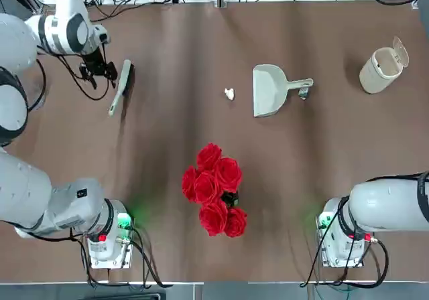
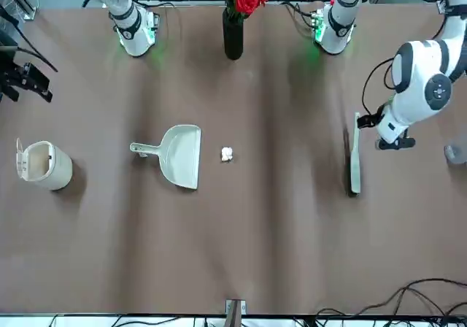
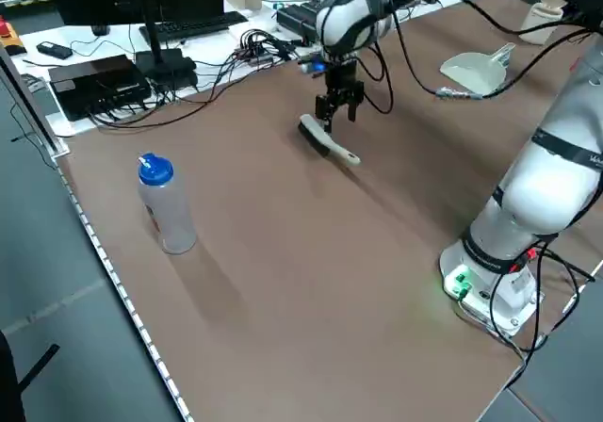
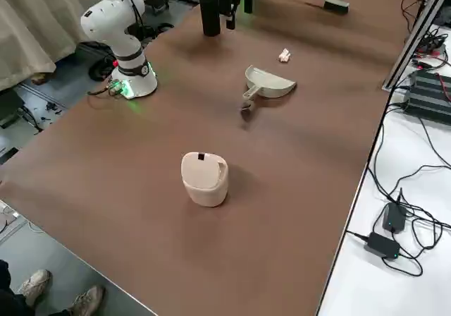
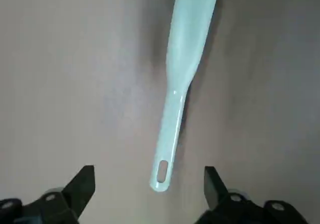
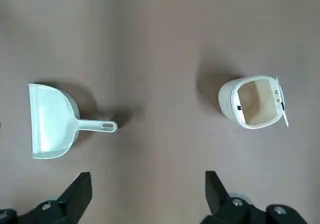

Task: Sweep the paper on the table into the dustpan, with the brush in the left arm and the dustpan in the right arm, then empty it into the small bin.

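Just beyond your left gripper (image 5: pixel 149 170) lies the brush (image 5: pixel 175 94), its narrow handle end nearly lined up with the gap between the spread fingers. Nothing is clamped there; you seem to have them wide so they can pass either side of the handle. The brush rests on its bristles (image 3: pixel 315 139), which face down to the table, so you would probably not have to turn them down before sweeping.

Over on the other side, your right gripper (image 6: pixel 149 173) is also apart and holds nothing, with the dustpan (image 6: pixel 52 121) and the small bin (image 6: pixel 252 102) both on the table (image 1: pixel 174 126) below it. The dustpan's handle (image 1: pixel 299 84) points toward your right gripper's side, likely to suit that grasp, while its flat mouth faces the paper, farther toward the left gripper. That leaves the ball between the two tools, ready for a short sweep. The bin's lid (image 1: pixel 401 51) stands open, which should spare you a move when emptying
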Tool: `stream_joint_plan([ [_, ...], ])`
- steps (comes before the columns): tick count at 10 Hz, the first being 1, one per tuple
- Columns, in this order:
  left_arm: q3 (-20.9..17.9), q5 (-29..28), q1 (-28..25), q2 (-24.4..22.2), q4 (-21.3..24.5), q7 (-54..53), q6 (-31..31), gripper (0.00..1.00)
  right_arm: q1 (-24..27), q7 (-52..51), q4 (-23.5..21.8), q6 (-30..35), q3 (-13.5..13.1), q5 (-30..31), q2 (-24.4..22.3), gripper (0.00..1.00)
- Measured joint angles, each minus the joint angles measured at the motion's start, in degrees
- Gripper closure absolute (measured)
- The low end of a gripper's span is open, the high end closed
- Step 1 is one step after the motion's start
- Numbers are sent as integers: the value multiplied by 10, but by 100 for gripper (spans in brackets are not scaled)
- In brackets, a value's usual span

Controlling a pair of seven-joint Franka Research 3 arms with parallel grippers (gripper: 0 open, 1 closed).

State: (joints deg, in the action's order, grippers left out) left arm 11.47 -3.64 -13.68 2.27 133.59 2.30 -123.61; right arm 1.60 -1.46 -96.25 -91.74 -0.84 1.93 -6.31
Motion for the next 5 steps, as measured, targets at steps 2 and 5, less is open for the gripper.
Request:
stream_joint_plan([
  [2, 0, -1, -1, 1, 36, 0, -44, 6, 0, 0, 0, 0, 0, 0, 1, 0],
  [5, 0, -1, -1, 25, 48, 1, -81, 7, 0, 0, 0, 0, 0, 0, 2, 0],
])
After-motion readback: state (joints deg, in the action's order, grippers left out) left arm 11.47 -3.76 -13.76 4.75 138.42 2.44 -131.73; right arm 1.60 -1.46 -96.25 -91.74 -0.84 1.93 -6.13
